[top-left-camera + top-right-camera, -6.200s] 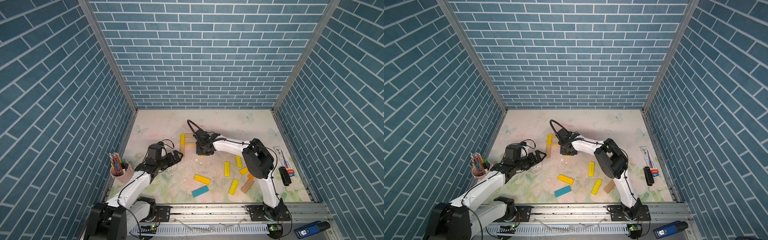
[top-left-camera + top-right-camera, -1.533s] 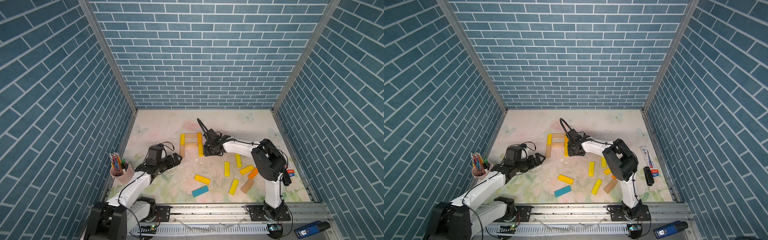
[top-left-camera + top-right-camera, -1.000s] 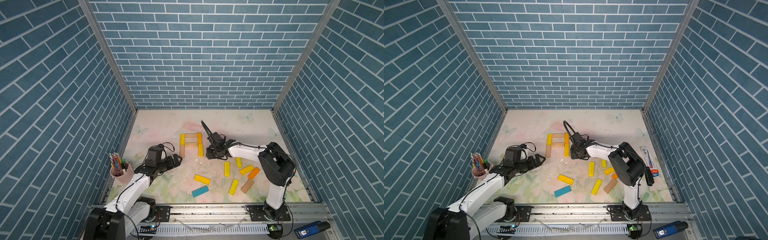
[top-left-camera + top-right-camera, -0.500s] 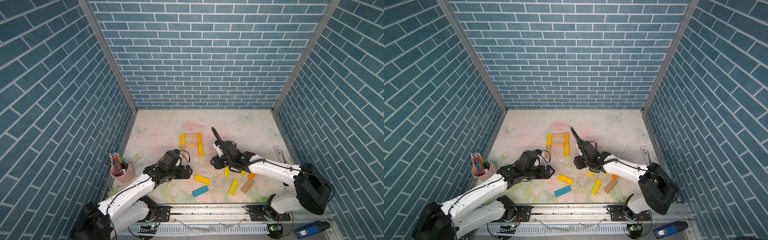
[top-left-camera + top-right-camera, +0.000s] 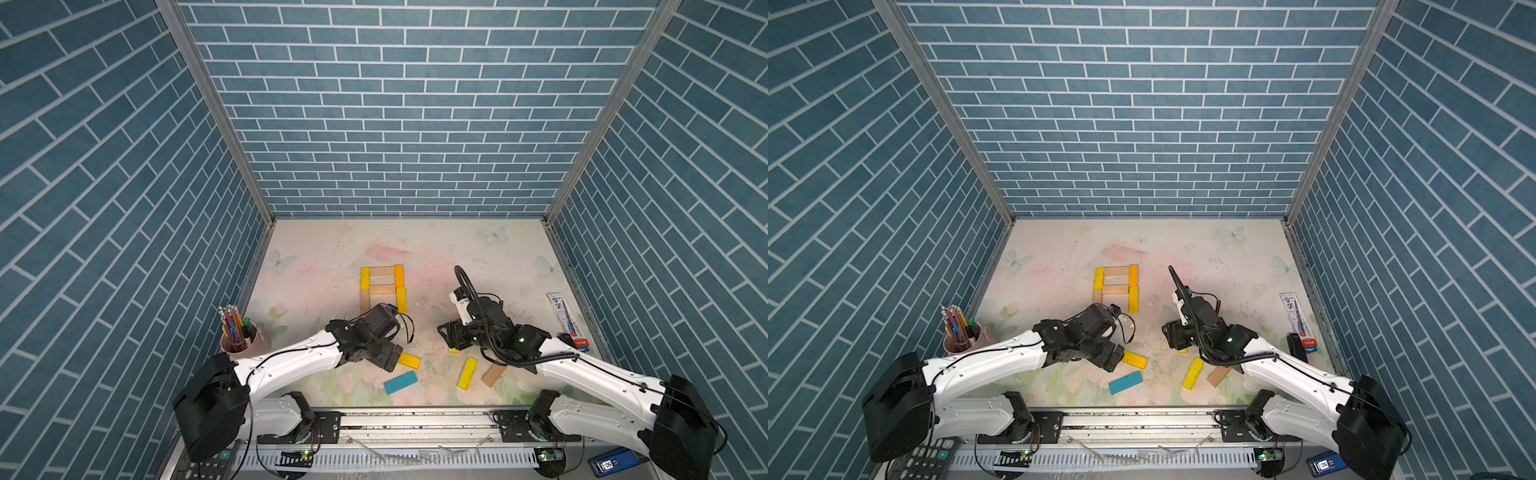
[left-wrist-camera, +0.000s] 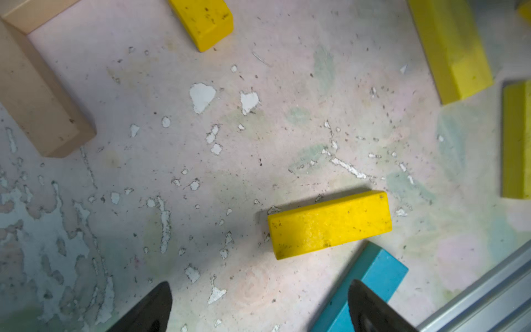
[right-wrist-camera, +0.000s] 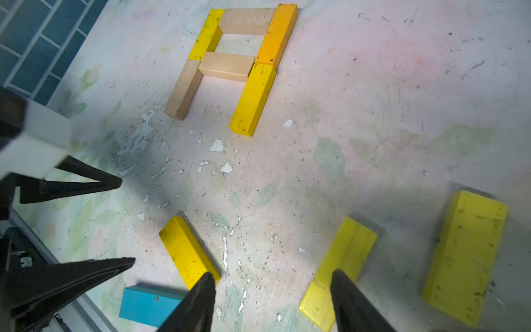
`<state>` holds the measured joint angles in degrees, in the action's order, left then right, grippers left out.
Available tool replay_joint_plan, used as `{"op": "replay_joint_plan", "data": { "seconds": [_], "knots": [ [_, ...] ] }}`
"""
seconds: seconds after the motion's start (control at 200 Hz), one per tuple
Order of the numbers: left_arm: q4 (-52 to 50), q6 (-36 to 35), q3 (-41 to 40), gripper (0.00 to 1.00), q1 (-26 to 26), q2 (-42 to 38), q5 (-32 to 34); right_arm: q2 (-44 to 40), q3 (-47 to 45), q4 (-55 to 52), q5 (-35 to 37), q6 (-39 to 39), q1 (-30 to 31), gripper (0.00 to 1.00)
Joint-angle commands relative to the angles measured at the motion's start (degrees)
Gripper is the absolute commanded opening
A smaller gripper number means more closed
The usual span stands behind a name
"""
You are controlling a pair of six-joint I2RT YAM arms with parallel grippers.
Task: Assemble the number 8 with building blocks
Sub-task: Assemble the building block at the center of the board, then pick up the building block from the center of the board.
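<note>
In both top views, the left gripper (image 5: 390, 360) sits just beside a yellow block (image 5: 409, 360), nearer than the right gripper (image 5: 451, 338); the unfinished 8 (image 5: 382, 289) lies farther back. Left wrist view: block just ahead of wide-open, empty fingers (image 6: 155, 307), long axis across the gap, so wrist turn prob. req'd. Right wrist view: fingers (image 7: 201, 299) part-open, holding nothing.

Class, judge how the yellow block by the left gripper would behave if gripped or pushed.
The yellow block looks rigid and flat-faced: it likely slides, not rolls. Lying flat, it probably won't tip. Its scuffed paint suggests wood, probably light.
</note>
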<state>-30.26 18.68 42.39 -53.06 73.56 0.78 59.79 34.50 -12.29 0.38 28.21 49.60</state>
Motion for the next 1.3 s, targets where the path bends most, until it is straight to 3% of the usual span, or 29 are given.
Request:
{"op": "replay_joint_plan", "data": {
  "seconds": [0.0, 0.18, 0.345, 0.59, 0.94, 1.295],
  "knots": [
    [-5.9, -4.6, 4.5, 0.96, -3.3, 4.0, 6.8, -3.3, -1.4, -1.9, 2.3, -0.3, 0.0, 0.67],
    [-8.6, -6.0, 9.0, 0.95, -6.8, 11.2, 10.1, -6.9, -2.6, -3.5, 3.6, -0.4, 0.1, 0.67],
    [-8.9, -7.8, 10.1, 0.97, -8.9, 14.4, 7.8, -10.2, -4.1, -5.2, 5.0, -0.5, 0.1, 0.67],
    [-8.4, -9.1, 11.8, 0.98, -9.0, 18.4, 7.9, -11.8, -5.0, -5.7, 5.9, 0.0, 0.1, 0.67],
    [-7.0, -9.7, 16.6, 0.89, -8.4, 24.3, 8.0, -11.5, -5.1, -6.0, 6.3, 0.3, 0.1, 0.67],
    [-5.7, -11.3, 17.7, 0.55, -6.9, 26.8, 0.9, -10.3, -5.2, -6.0, 7.0, 1.0, 0.1, 0.66]
  ]
}}
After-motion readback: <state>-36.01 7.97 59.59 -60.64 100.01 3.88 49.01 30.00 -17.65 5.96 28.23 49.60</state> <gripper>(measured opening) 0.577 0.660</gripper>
